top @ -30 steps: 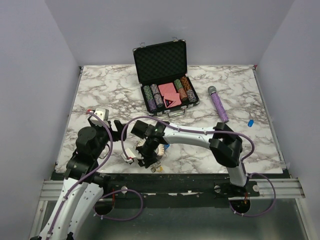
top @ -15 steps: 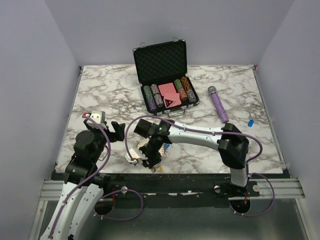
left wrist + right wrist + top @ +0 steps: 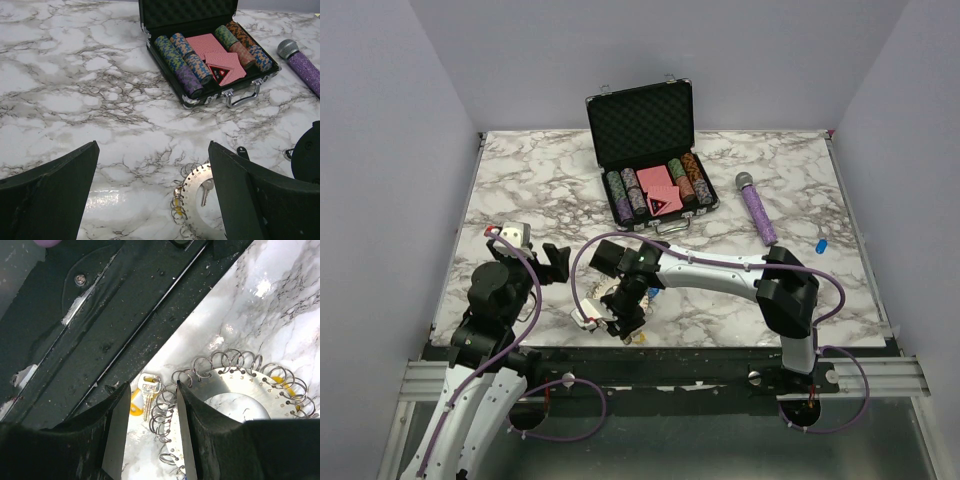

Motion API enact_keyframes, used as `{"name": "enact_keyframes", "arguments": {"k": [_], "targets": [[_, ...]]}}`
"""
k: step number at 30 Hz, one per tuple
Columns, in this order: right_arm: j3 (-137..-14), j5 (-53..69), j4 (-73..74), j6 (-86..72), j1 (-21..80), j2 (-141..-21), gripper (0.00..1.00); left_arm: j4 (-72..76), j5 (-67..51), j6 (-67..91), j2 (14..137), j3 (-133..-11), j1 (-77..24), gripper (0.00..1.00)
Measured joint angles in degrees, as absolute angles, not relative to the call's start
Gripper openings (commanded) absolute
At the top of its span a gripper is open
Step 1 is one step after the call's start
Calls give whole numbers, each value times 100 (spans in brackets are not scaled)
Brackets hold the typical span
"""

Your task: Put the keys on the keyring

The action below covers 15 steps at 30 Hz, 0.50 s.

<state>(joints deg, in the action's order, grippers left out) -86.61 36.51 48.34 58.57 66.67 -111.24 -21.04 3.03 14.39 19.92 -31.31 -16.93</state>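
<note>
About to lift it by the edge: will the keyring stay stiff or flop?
The keyring looks like a flat metal disc, so probably stiff. Its small wire loops sit loose in the rim holes and would likely dangle and snag. On the glossy table it may slide.

A: Overhead: soft, even light fills the booth's pale walls (image 3: 400, 120); the marble counter (image 3: 520, 180) reads bright, with faint shadows under the arms (image 3: 710, 268).
B: And the wrist views?
A: Left: glare on the counter at 7 o'clock; the left claw (image 3: 152, 147) is dark and blurred. Right: dim and murky toward 10 o'clock, a hot spot at 2 o'clock, the keyring (image 3: 240, 385) sharp and glinting.
</note>
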Motion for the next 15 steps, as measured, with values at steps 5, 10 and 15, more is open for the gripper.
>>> {"name": "enact_keyframes", "arguments": {"k": [5,10,15], "targets": [[-8637,3651,4814,5854,6667,-11087,50,-2099,318,1439,1931,-3114,-1693,99],[-8554,3651,4794,5854,6667,-11037,50,-2093,349,1439,1890,-3103,-1693,99],[-8532,3651,4786,5854,6667,-11034,50,-2088,351,1439,1890,-3103,-1693,99]]}}
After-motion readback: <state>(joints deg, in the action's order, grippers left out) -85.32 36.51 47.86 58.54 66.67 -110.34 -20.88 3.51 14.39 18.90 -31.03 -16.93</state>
